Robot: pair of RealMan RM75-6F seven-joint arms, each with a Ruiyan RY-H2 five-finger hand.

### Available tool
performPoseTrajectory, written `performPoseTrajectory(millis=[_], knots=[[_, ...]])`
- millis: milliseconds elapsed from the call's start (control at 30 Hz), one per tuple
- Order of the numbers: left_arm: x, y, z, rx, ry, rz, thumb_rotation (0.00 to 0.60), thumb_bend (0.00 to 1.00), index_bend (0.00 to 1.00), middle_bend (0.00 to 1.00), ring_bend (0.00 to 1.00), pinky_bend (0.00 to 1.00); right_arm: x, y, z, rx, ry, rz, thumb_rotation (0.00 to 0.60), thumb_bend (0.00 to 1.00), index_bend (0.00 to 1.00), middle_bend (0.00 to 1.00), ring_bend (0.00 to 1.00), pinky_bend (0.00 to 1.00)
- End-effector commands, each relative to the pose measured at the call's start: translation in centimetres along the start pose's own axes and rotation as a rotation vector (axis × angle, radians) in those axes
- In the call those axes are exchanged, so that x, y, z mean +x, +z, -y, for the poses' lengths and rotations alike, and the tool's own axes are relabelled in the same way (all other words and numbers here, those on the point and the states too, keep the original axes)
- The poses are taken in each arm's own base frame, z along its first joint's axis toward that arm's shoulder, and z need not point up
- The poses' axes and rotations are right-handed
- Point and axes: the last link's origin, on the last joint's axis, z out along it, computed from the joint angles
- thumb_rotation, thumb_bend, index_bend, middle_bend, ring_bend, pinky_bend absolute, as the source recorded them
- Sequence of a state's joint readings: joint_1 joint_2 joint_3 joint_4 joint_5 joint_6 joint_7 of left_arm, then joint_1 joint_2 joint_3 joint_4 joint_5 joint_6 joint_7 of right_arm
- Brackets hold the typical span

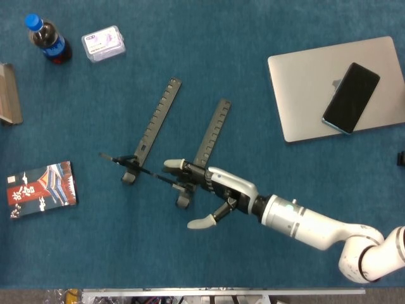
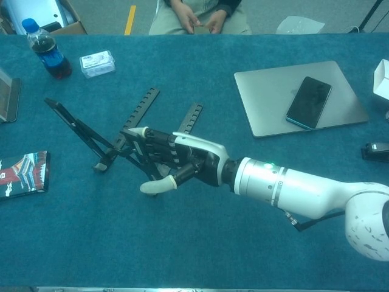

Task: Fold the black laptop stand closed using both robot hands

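Note:
The black laptop stand [image 1: 154, 123] lies unfolded in the middle of the blue table, its two notched rails pointing away from me. In the chest view the stand [image 2: 138, 112] has two thin struts raised up and to the left. My right hand [image 1: 212, 185] reaches in from the right. Its fingers [image 1: 174, 165] are stretched out over the near crossbar and hinge of the stand, touching it. The thumb [image 1: 201, 221] sticks out apart on the near side with nothing in it. The chest view shows the same right hand [image 2: 179, 159] laid across the stand's near end. My left hand shows in neither view.
A cola bottle [image 1: 49, 39] and a clear plastic box [image 1: 103, 43] stand at the far left. A silver laptop [image 1: 304, 95] with a phone [image 1: 351, 97] on it lies at the right. A booklet [image 1: 41, 189] lies near left. A person [image 2: 200, 15] sits beyond the table.

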State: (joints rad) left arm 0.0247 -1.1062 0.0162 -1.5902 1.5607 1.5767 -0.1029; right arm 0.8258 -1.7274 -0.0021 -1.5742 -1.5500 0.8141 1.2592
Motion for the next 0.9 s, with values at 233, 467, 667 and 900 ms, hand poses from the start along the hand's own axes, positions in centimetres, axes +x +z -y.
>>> performPoseTrajectory(millis=[233,467,667,900], knots=[[0.2,0.0,0.0,-0.002,0.000,-0.007,0.600,0.28,0.04,0.06,0.00,0.04,0.5,0.9,0.8,0.010,-0.021,-0.007,0.600,0.09,0.06,0.07,0.00,0.03],[0.1,0.9,0.3,-0.018,-0.022,0.010,0.600,0.28,0.04,0.06,0.00,0.04,0.9,-0.2,1.5,0.030,-0.023,-0.019,0.600,0.09,0.06,0.07,0.00,0.03],[-0.2,2.7,-0.2,-0.094,-0.061,0.089,0.600,0.28,0.04,0.06,0.00,0.04,1.5,-1.8,2.6,0.057,-0.035,-0.036,0.600,0.09,0.06,0.07,0.00,0.03],[-1.1,5.3,-1.3,-0.173,-0.343,0.335,0.600,0.28,0.04,0.07,0.00,0.04,1.8,-3.2,3.3,0.060,-0.032,-0.061,0.600,0.09,0.06,0.07,0.00,0.03]])
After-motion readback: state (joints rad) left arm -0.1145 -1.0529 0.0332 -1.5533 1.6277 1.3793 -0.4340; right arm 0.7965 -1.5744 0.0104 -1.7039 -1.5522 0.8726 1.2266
